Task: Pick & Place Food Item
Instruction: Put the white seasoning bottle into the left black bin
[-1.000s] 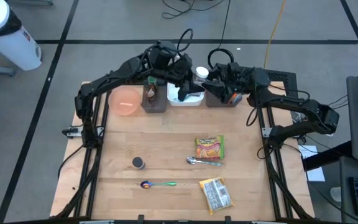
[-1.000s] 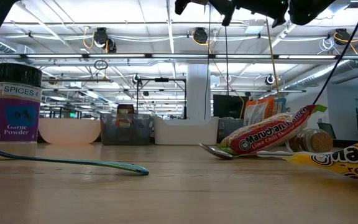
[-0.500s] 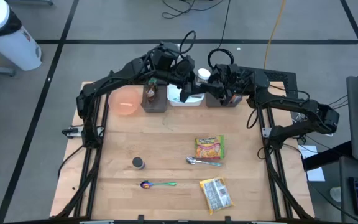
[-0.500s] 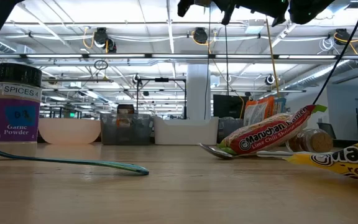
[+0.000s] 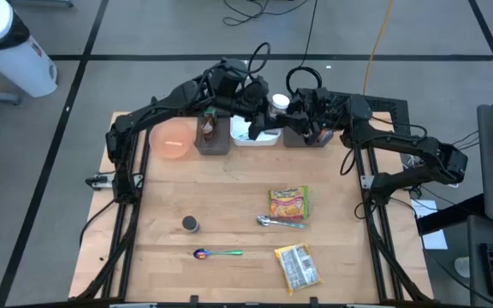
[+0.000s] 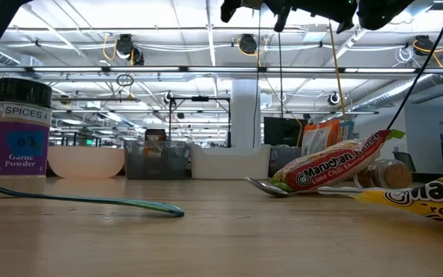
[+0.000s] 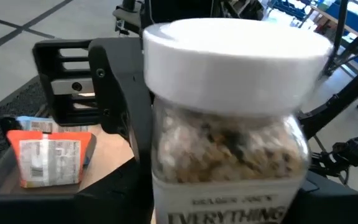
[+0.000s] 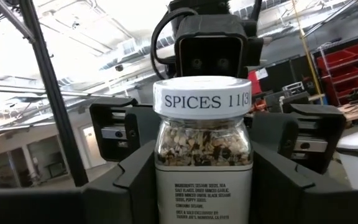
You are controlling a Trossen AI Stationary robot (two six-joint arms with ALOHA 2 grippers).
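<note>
A clear spice jar (image 5: 278,103) with a white lid is held in the air above the bins at the table's far edge, between my two grippers. My left gripper (image 5: 265,118) reaches it from the left. My right gripper (image 5: 296,109) reaches it from the right. The jar (image 8: 202,143) stands upright in the right wrist view, lid marked SPICES, and fills the left wrist view (image 7: 229,124). Two ramen packets (image 5: 288,204) (image 5: 298,265) lie flat on the table's near right part. My left gripper has the jar's lower body (image 7: 166,193) between its two fingers, coming from the table's left and slanting a little down. The place of contact lies under the picture's edge in its own wrist view. The jar is upright and clear of everything below. My right gripper pinches the jar's labelled body (image 8: 166,180) below the lid between its two fingers, one on each side. The fingers come from the table's right, slanting a little up. The jar stands upright in the hold, lifted clear of the bins.
Along the far edge stand a pink bowl (image 5: 174,141), a dark bin (image 5: 214,137), a white tray (image 5: 255,135) and a dark bin (image 5: 308,135) holding an orange packet. A garlic powder jar (image 5: 191,224) and two spoons (image 5: 219,253) (image 5: 279,222) are on the table's near part.
</note>
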